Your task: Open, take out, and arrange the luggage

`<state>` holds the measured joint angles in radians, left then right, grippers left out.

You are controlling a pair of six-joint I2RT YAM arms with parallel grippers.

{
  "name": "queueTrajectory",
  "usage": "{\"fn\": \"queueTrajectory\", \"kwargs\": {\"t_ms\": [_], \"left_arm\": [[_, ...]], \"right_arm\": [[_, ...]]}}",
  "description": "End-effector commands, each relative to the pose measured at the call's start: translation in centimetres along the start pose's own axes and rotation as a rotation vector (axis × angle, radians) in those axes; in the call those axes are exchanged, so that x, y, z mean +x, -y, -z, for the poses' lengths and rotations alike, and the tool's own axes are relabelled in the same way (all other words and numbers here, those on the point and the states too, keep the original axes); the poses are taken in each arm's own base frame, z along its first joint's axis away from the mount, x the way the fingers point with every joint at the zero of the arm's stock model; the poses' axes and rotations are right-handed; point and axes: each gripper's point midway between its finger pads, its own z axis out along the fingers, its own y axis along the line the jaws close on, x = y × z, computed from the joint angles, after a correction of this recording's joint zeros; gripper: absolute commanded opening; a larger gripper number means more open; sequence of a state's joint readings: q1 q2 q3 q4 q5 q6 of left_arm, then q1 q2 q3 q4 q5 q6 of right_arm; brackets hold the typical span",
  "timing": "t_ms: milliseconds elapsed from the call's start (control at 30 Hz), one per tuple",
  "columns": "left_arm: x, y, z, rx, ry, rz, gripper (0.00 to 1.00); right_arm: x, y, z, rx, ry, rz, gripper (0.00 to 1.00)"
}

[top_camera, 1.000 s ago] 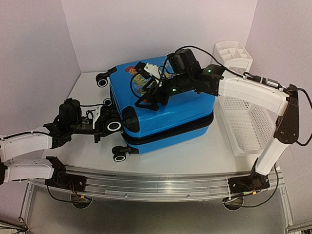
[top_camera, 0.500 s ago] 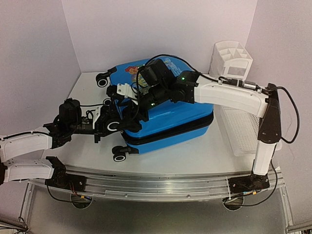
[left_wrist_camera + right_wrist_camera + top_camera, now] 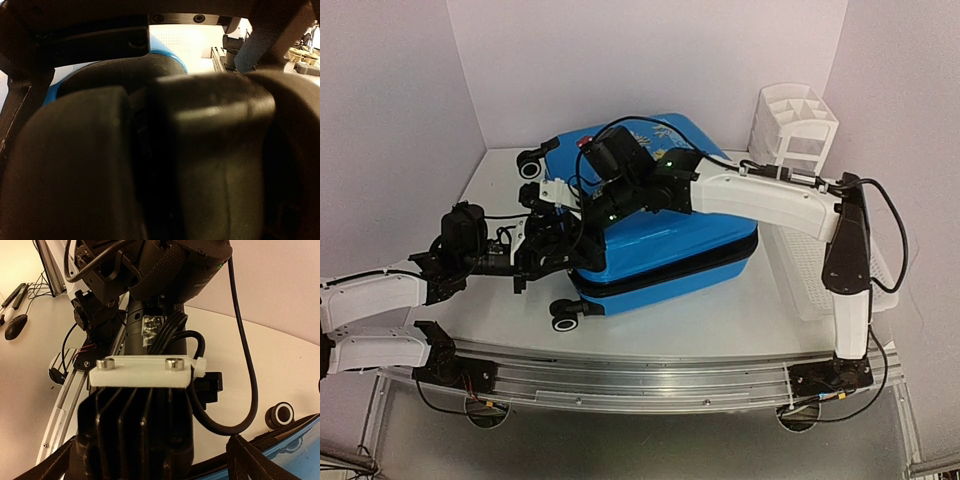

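Observation:
The luggage (image 3: 670, 235), a bright blue hard-shell suitcase with a fish-print lid and a black zipper band, lies closed and skewed mid-table. My left gripper (image 3: 542, 252) is at its left end, shut on a black-and-white wheel; that wheel (image 3: 150, 160) fills the left wrist view, with blue shell (image 3: 175, 57) above it. My right arm reaches across the lid. My right gripper (image 3: 550, 212) hovers open just above my left wrist. In the right wrist view its fingers (image 3: 247, 460) spread wide on either side of the left arm's wrist housing (image 3: 140, 405).
A white perforated basket (image 3: 815, 275) lies at the right, partly behind my right arm. A white compartmented organizer (image 3: 795, 125) stands at the back right. Two free wheels show, one at the back left (image 3: 530, 168) and one at the front (image 3: 563, 322).

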<state>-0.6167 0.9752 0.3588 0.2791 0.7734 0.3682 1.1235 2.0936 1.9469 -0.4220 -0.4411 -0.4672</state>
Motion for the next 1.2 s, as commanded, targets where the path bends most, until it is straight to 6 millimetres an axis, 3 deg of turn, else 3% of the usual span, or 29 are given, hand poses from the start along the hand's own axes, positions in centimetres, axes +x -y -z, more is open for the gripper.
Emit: {"fn": "queueTrajectory", "kwargs": {"t_ms": [0, 167, 233, 367, 567, 733, 900, 1167], "left_arm": [[-8.7, -1.8, 1.5, -0.086, 0.220, -0.231, 0.00], [-8.9, -1.8, 1.6, -0.088, 0.223, -0.235, 0.00], [-8.9, -1.8, 1.6, -0.089, 0.224, -0.233, 0.00], [-9.1, -2.0, 1.7, -0.100, 0.227, -0.222, 0.00], [-9.2, -2.9, 2.2, -0.132, 0.229, -0.146, 0.00], [-8.6, -4.4, 3.1, -0.179, 0.218, -0.052, 0.00], [-7.7, -7.2, 4.6, -0.250, 0.212, 0.054, 0.00], [-8.6, -12.0, 6.4, -0.350, 0.205, 0.022, 0.00]], "right_arm": [[1.8, -1.7, -1.2, -0.079, -0.071, -0.013, 0.89], [2.9, -2.8, -2.2, -0.114, -0.127, 0.002, 0.81], [3.0, -2.9, -2.5, -0.118, -0.130, 0.005, 0.69], [3.4, -2.8, -2.4, -0.107, -0.140, 0.014, 0.36], [4.1, -3.1, -1.0, -0.078, -0.170, 0.045, 0.03], [3.8, -3.8, 0.1, -0.086, -0.164, 0.062, 0.00], [3.2, -5.5, 1.1, -0.133, -0.143, 0.055, 0.00], [4.5, -8.2, 1.3, -0.196, -0.203, 0.057, 0.00]]}}
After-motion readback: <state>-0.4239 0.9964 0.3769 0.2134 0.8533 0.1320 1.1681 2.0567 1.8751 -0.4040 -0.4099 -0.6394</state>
